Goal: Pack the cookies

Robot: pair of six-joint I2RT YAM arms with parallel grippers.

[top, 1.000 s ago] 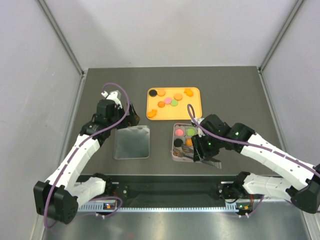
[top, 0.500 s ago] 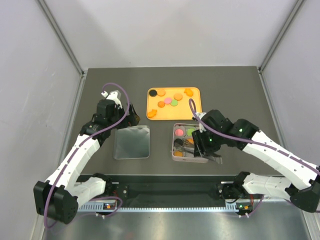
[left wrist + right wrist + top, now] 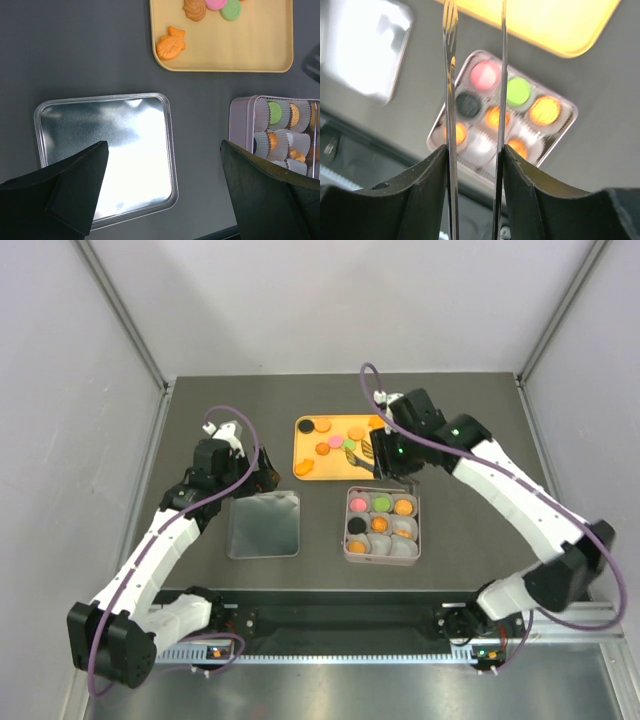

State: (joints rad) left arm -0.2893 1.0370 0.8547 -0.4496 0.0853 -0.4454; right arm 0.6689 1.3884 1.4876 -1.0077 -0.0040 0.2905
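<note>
Several cookies, orange, pink, green and black, lie on the orange tray. Several more sit in paper cups of the square tin: pink, green, black and orange ones. My right gripper is part open, holds metal tongs and hangs over the tray's right part. The tong tips are apart and hold nothing. In the right wrist view the tin lies below the tongs. My left gripper is open and empty above the silver lid.
The silver tin lid lies flat to the left of the tin. A fish-shaped orange cookie sits at the tray's near left corner. Grey walls stand on both sides of the dark table.
My right gripper has moved with the tongs from over the tin to over the right part of the tray. The left arm has not moved.
</note>
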